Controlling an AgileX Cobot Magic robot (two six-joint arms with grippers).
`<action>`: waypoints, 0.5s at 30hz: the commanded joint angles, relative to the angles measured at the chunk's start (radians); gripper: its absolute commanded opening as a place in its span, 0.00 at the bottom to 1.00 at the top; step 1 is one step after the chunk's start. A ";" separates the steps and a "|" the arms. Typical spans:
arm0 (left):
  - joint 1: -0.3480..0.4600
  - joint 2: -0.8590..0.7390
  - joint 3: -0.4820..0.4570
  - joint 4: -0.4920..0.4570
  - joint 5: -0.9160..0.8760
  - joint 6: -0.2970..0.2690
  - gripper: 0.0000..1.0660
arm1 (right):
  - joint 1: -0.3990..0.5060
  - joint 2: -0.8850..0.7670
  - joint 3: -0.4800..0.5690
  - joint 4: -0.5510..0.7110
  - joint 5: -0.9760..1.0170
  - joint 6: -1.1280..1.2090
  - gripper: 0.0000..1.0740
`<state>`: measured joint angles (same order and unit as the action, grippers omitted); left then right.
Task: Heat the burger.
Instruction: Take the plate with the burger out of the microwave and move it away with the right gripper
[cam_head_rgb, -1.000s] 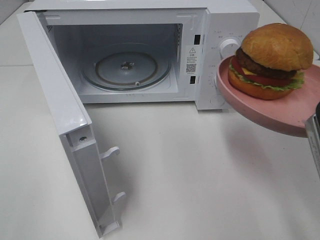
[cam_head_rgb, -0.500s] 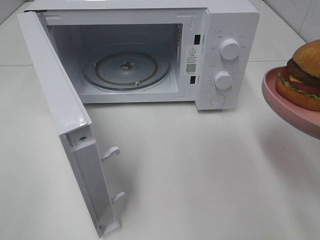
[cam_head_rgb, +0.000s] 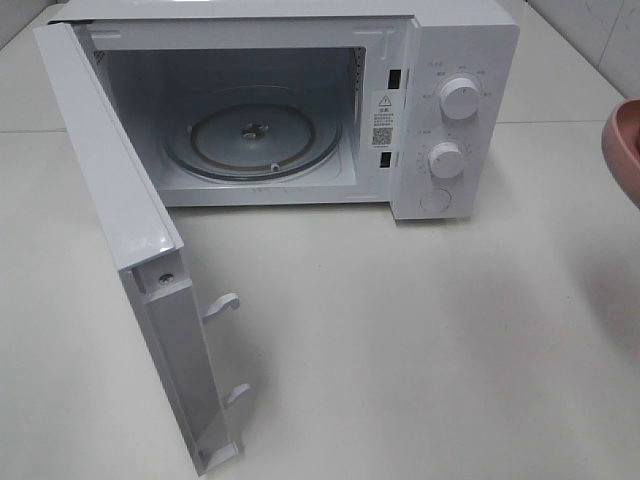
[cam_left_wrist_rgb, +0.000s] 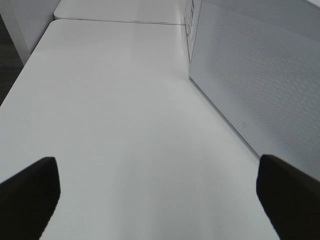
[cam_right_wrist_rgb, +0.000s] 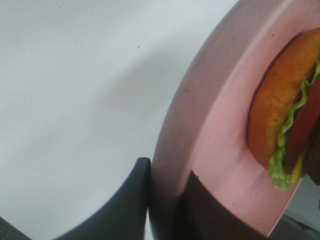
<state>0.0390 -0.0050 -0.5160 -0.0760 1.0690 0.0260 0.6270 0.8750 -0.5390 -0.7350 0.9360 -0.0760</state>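
The pink plate (cam_head_rgb: 624, 150) carrying the burger (cam_right_wrist_rgb: 285, 125) has slid back to the right edge of the overhead view, away from the microwave (cam_head_rgb: 300, 110), so loading seems no nearer. The right gripper (cam_right_wrist_rgb: 162, 200) pinches the plate's rim; the left gripper (cam_left_wrist_rgb: 160, 190), jaws wide, holds nothing beside the oven's side wall. The door (cam_head_rgb: 140, 260) hangs open, turntable (cam_head_rgb: 252, 135) bare, with clear desk (cam_head_rgb: 420, 340) before the cavity.

I see a staged kitchen test bench, white microwave (cam_head_rgb: 290, 110) with open door (cam_head_rgb: 130, 250), plain white table (cam_head_rgb: 420, 340), tiled wall behind
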 joint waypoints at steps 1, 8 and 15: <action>0.005 -0.011 0.000 0.003 -0.001 -0.002 0.94 | 0.001 0.015 -0.005 -0.094 0.035 0.102 0.02; 0.005 -0.011 0.000 0.003 -0.001 -0.002 0.94 | 0.001 0.109 -0.005 -0.103 0.071 0.221 0.02; 0.005 -0.011 0.000 0.003 -0.001 -0.002 0.94 | 0.001 0.203 -0.005 -0.109 0.070 0.329 0.02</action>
<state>0.0390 -0.0050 -0.5160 -0.0760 1.0690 0.0260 0.6270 1.0760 -0.5390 -0.7620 1.0020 0.2320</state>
